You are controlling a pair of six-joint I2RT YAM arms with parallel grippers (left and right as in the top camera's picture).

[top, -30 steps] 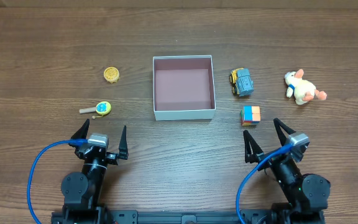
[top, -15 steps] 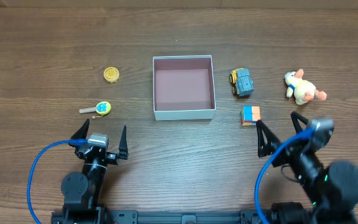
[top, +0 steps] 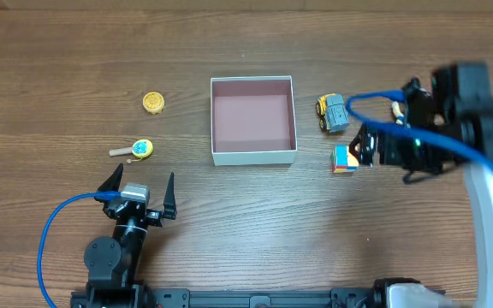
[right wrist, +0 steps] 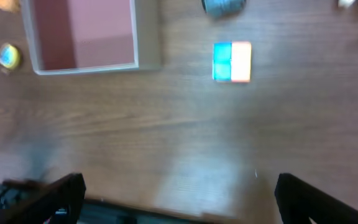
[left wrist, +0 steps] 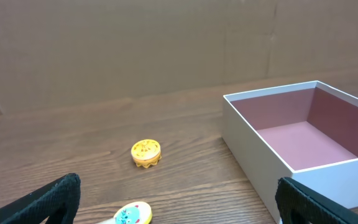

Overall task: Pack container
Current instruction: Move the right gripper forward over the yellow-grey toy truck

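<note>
My left gripper (top: 144, 176) sat low near the front edge of the table (top: 246, 222), fingers spread wide and holding nothing. My right gripper (right wrist: 179, 184) hung high over the wood, fingers parted and bare too, looking down on the coloured cube (right wrist: 232, 61). The container (top: 253, 156) stood at mid-table, its maroon floor bare. A toy truck (top: 333, 113) sat just beside its right wall. A yellow disc (top: 152, 103) and a small rattle (top: 135, 150) lay well off to its left.
</note>
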